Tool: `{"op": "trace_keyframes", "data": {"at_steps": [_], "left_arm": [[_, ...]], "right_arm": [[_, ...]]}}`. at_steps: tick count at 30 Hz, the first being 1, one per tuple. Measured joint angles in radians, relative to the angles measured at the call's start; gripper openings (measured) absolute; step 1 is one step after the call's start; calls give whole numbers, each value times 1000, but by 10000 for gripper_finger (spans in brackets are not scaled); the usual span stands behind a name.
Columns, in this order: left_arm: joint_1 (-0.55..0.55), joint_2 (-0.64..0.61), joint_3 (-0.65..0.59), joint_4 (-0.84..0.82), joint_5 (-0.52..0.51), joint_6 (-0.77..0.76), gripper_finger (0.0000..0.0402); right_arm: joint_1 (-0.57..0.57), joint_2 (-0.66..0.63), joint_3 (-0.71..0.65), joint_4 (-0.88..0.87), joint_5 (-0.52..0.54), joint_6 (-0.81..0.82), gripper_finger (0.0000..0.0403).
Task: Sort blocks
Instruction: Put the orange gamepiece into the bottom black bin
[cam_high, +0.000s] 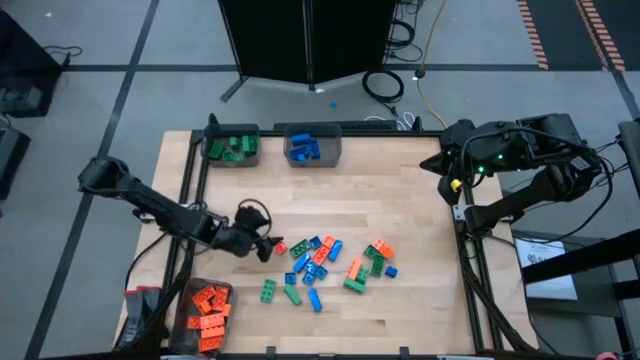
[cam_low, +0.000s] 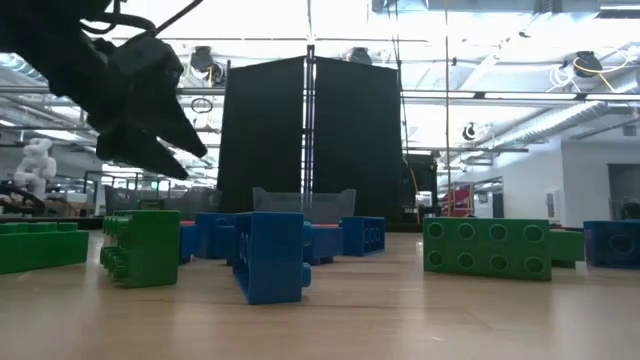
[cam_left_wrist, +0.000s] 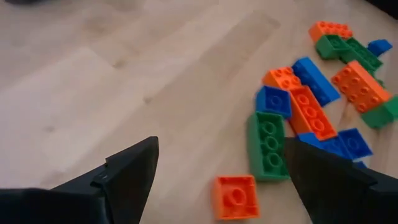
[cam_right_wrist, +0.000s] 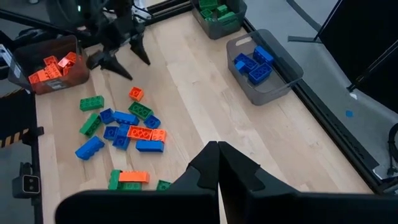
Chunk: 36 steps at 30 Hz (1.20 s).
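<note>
Loose blocks (cam_high: 330, 265) in orange, green and blue lie scattered on the middle of the wooden table (cam_high: 400, 215). A small square orange block (cam_high: 280, 247) (cam_left_wrist: 235, 196) lies at the pile's left end. My left gripper (cam_high: 268, 243) (cam_left_wrist: 221, 171) hovers open just left of that block, slanting down, with nothing between its fingers; the low view shows it (cam_low: 165, 125) clear of the tabletop. My right gripper (cam_high: 447, 165) (cam_right_wrist: 217, 152) is shut and empty, raised high over the table's right edge.
Three grey bins stand on the table: one with green blocks (cam_high: 232, 147) and one with blue blocks (cam_high: 312, 147) at the far edge, one with orange blocks (cam_high: 207, 310) at the near left corner. A black frame (cam_high: 465, 250) borders the table. Bare wood lies at centre right.
</note>
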Motion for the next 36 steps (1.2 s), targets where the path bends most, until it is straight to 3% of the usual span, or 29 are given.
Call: {"op": "trace_keyframes", "data": {"at_steps": [15,22,27,31,36], "left_arm": [[-106,338,105,67,0,-63,344],[-107,427,108,31,-67,-221,344],[-107,440,108,38,-96,-239,342],[-107,441,107,26,-95,-237,308],[-105,441,105,15,-96,-236,226]], "right_arm": [[0,0,0,6,0,0,0],[0,0,0,5,-1,10,0],[0,0,0,4,-4,18,0],[0,0,0,4,-4,18,0],[0,0,0,4,-4,17,0]]}}
